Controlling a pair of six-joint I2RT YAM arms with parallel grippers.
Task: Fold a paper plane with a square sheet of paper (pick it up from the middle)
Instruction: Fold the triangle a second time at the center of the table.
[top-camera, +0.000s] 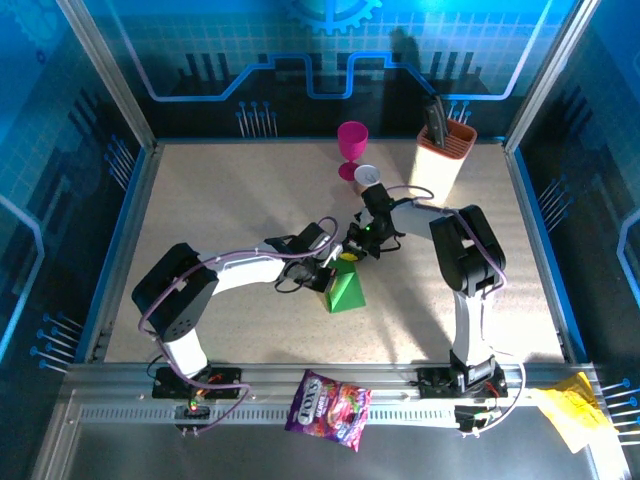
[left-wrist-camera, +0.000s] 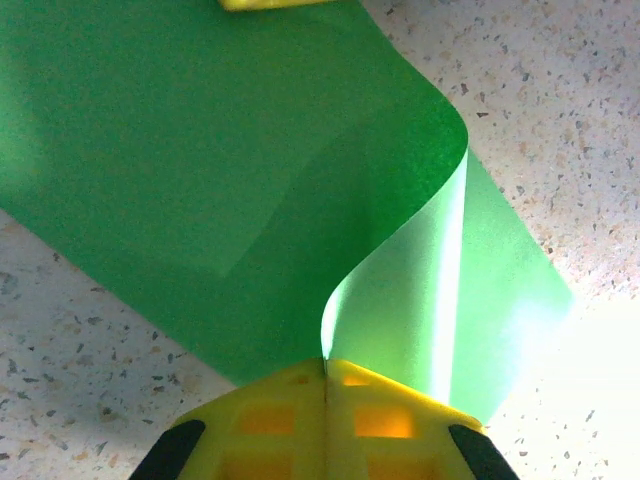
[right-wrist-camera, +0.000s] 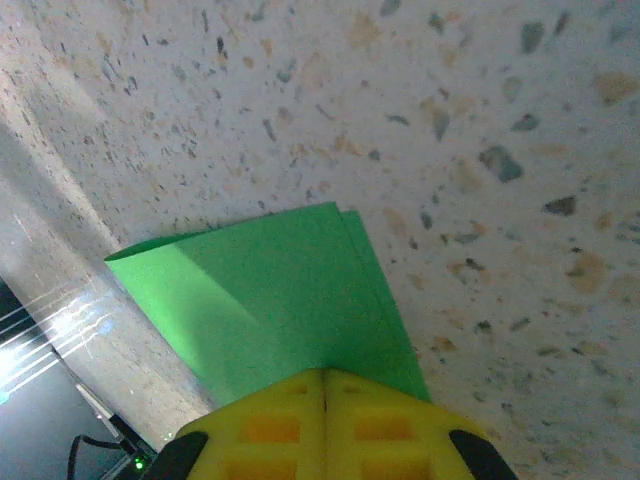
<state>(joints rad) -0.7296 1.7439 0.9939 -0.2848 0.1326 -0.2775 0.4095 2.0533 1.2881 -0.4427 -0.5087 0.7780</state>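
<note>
The square sheet of paper (top-camera: 345, 290) is bright green, folded into a tent-like triangle standing on the speckled table between my two grippers. A paper plane is out of view. My left gripper (top-camera: 325, 278) is at the sheet's left side. In the left wrist view its yellow jaws (left-wrist-camera: 326, 362) are shut on a curled-up flap of the paper (left-wrist-camera: 200, 170). My right gripper (top-camera: 350, 255) sits at the triangle's far tip. In the right wrist view it (right-wrist-camera: 325, 372) is shut on the layered edge of the paper (right-wrist-camera: 290, 290).
A magenta goblet (top-camera: 352, 148) and a small white cup (top-camera: 367, 177) stand behind the grippers. A cream holder (top-camera: 443, 160) with dark utensils is at the back right. A purple snack bag (top-camera: 328, 408) and crumpled yellow paper (top-camera: 570, 412) lie on the near rail.
</note>
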